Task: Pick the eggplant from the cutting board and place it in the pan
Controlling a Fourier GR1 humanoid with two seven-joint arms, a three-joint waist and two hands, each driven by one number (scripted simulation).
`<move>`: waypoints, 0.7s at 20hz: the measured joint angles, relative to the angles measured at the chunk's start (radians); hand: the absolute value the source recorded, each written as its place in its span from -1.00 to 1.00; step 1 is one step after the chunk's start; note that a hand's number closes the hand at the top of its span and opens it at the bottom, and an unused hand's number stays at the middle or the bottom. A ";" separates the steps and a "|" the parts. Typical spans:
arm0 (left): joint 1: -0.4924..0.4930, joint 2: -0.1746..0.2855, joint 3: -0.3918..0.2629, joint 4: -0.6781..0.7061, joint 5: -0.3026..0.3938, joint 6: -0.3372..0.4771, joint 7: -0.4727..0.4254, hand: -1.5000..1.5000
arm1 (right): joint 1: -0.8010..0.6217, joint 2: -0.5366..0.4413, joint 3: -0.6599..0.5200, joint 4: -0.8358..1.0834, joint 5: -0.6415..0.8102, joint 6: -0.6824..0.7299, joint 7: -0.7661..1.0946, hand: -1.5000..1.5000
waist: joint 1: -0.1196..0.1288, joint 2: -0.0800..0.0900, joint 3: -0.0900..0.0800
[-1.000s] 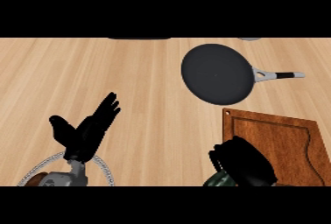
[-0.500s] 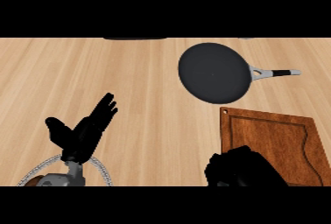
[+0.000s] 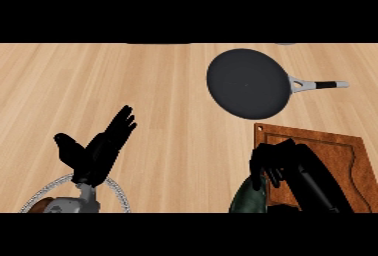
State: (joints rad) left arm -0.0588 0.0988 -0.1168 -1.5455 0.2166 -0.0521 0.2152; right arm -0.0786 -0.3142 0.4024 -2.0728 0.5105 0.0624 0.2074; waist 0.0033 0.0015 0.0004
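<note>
The black pan [image 3: 247, 82] lies on the wooden counter at upper right, its handle pointing right. Below it, at the lower right, is the brown cutting board [image 3: 336, 150]. My right hand [image 3: 284, 157] hangs over the board's left edge with its fingers curled downward. Under those fingers a dark greenish eggplant [image 3: 247, 199] shows at the bottom edge, partly hidden by the hand. My left hand [image 3: 96, 150] rests open at the lower left, fingers up, far from the board.
A dark item [image 3: 159, 43] and a grey one [image 3: 286, 43] just peek in at the counter's far edge. Bare wood lies between the two hands and left of the pan.
My right hand dipped toward the bottom edge, then came back up over the board's left edge, and more of the eggplant shows under it. The left hand stayed put.
</note>
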 measured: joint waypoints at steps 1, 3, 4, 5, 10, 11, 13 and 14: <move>0.004 -0.004 -0.004 0.000 -0.002 -0.003 -0.005 0.00 | -0.027 0.013 -0.022 0.048 -0.011 -0.001 -0.020 1.00 | 0.001 0.000 0.000; 0.006 0.000 0.001 -0.003 0.000 -0.010 0.000 0.00 | -0.068 0.022 -0.061 0.145 0.000 -0.018 -0.080 1.00 | 0.003 0.000 0.000; 0.009 -0.007 -0.005 -0.006 -0.005 -0.008 -0.003 0.00 | -0.092 0.026 -0.075 0.196 0.016 -0.031 -0.108 1.00 | 0.004 0.000 0.000; 0.000 -0.005 0.000 -0.001 -0.003 -0.009 0.003 0.00 | -0.121 0.027 -0.094 0.249 0.027 -0.043 -0.137 1.00 | 0.005 0.001 0.000; -0.006 -0.010 0.001 -0.019 -0.004 -0.009 0.022 0.00 | -0.270 0.071 -0.159 0.502 0.099 -0.126 -0.241 1.00 | 0.009 0.001 0.000; -0.005 -0.011 0.000 -0.022 -0.009 -0.006 0.026 0.00 | -0.295 0.086 -0.171 0.547 0.110 -0.148 -0.257 1.00 | 0.009 0.001 0.000; -0.014 -0.015 -0.001 -0.022 -0.009 -0.006 0.031 0.00 | -0.345 0.107 -0.205 0.657 0.133 -0.213 -0.306 1.00 | 0.012 0.003 0.000; -0.019 -0.011 0.007 -0.011 -0.005 -0.014 0.024 0.00 | -0.366 0.121 -0.223 0.706 0.140 -0.250 -0.325 1.00 | 0.013 0.003 0.000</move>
State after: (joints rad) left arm -0.0781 0.0881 -0.1102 -1.5569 0.2111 -0.0662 0.2392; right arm -0.4448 -0.1930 0.1796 -1.3663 0.6506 -0.1871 -0.1178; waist 0.0163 0.0049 0.0005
